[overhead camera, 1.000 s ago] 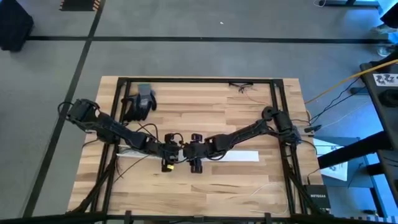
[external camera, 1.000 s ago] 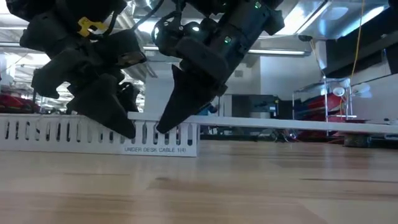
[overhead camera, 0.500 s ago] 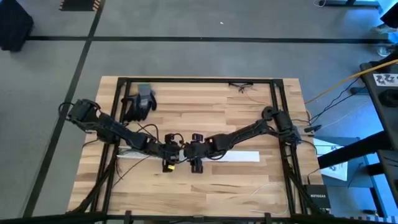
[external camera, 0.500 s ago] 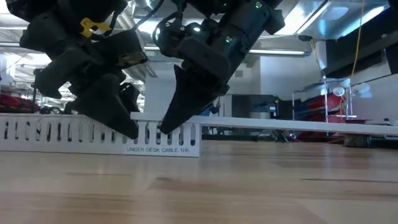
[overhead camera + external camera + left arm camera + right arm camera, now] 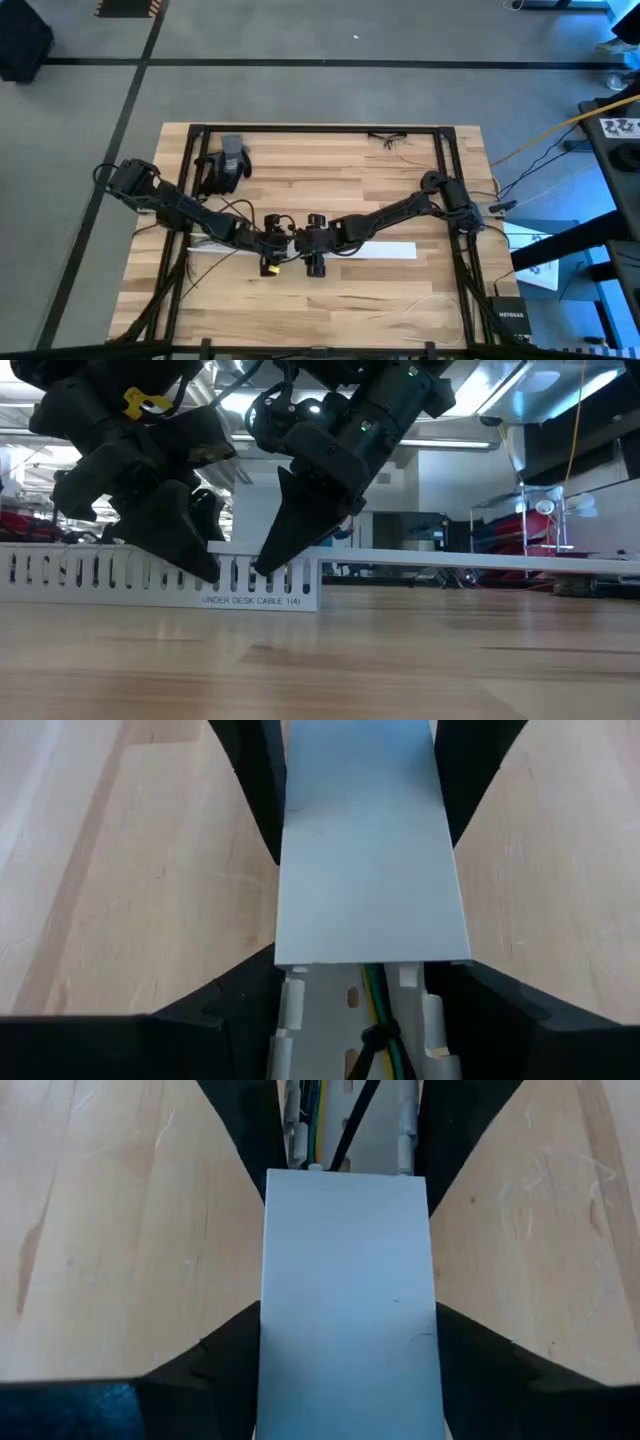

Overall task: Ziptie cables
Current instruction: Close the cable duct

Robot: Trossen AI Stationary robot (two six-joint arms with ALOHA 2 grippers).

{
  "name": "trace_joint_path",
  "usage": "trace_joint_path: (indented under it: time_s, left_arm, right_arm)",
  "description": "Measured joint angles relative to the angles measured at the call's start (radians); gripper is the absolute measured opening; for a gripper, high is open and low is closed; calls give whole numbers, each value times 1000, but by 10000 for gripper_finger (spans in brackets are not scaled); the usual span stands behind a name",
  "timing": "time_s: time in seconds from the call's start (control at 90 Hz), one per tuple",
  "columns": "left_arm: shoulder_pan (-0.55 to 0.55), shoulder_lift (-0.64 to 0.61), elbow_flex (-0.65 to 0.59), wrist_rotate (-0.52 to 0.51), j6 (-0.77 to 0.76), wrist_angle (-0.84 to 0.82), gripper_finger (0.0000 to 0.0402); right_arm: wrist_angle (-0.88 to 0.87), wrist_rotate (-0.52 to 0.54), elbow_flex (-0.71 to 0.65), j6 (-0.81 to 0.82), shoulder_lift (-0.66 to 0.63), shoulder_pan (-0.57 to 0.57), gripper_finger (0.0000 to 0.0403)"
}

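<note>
A long white slotted cable channel (image 5: 100,575) lies flat on the table's middle (image 5: 385,250). A plain white lid (image 5: 365,850) covers its right part. The cables (image 5: 375,1005), thin green, yellow and dark wires, lie inside the uncovered part and also show in the right wrist view (image 5: 318,1115). My left gripper (image 5: 275,243) and my right gripper (image 5: 305,243) face each other over the lid's end, each straddling the channel. In the low view the left gripper (image 5: 205,568) is on the left and the right gripper (image 5: 265,565) beside it. My left gripper has one finger on each long side wall of the channel (image 5: 285,990), just beside the lid's end. The fingers slant down from above and from the table's left, lying across the channel. The channel rests flat on the table. My right gripper has one finger on each long side of the lid-covered part (image 5: 268,1335), close to the lid's end. Its fingers slant down from above and from the table's right, across the channel. The lid sits level on the channel.
A dark and grey glove (image 5: 225,165) lies at the far left. Loose thin wires (image 5: 390,140) lie at the far edge. A black frame rail (image 5: 300,128) runs round the tabletop. Bare wood shows on the near side (image 5: 330,310).
</note>
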Motion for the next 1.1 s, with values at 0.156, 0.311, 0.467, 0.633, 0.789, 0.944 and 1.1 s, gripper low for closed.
trace_joint_path:
  time_s: [0.156, 0.311, 0.467, 0.633, 0.789, 0.944, 1.1]
  left_arm:
    - [17, -9, 1, 66, -5, -14, 224]
    - [33, -35, 7, 113, -13, -99, 224]
    - [26, -73, 3, 119, 36, -104, 224]
    - [20, -105, 1, 122, 82, -128, 224]
    - [20, -109, 6, 123, 88, -175, 223]
    - [20, -122, 17, 123, 92, -191, 223]
    - [18, -125, 36, 122, 33, -199, 223]
  right_arm:
    - [-3, -5, -1, 0, 0, 0, 229]
    - [3, -5, -1, 1, 1, 0, 229]
    - [3, -5, -1, -1, 2, -1, 229]
    - [3, -7, -1, -5, 1, 1, 229]
    - [3, -7, -2, -4, 1, 1, 229]
    - [3, -7, -2, -5, 1, 0, 229]
    - [0, -7, -3, -10, 1, 0, 229]
